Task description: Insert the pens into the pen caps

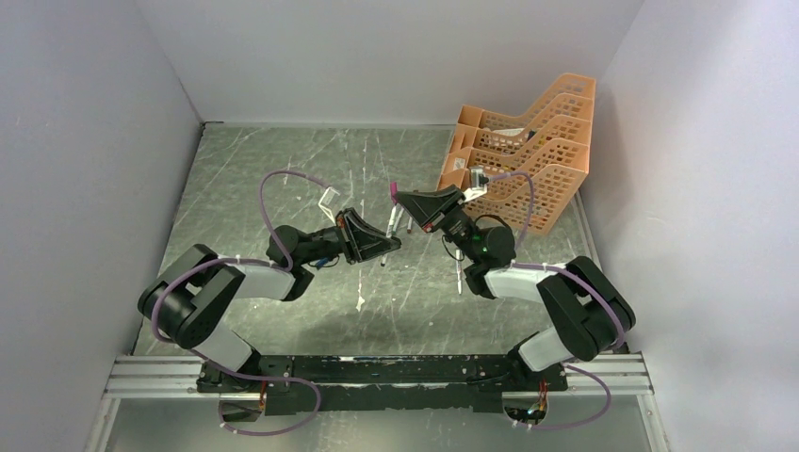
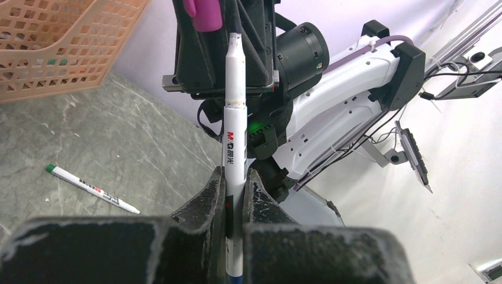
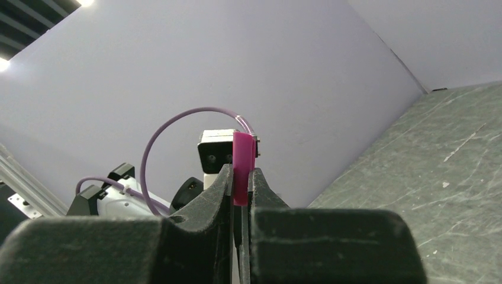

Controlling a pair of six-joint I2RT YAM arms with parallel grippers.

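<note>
You've got the pen (image 2: pixel 235 136) tip just beside the cap (image 2: pixel 203 13), mid-table. Spare pen (image 2: pixel 92 189) lies on the table (image 2: pixel 130 148). Tray (image 1: pixel 528 155) sits back-right.

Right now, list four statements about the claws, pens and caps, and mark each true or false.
1. The left claw is shut on a white pen. True.
2. The right claw grips a blue cap. False: it grips a magenta cap.
3. The white pen's tip is inside a cap. False: the tip is bare, beside the magenta cap.
4. A green-ended pen lies on the table. True.
</note>
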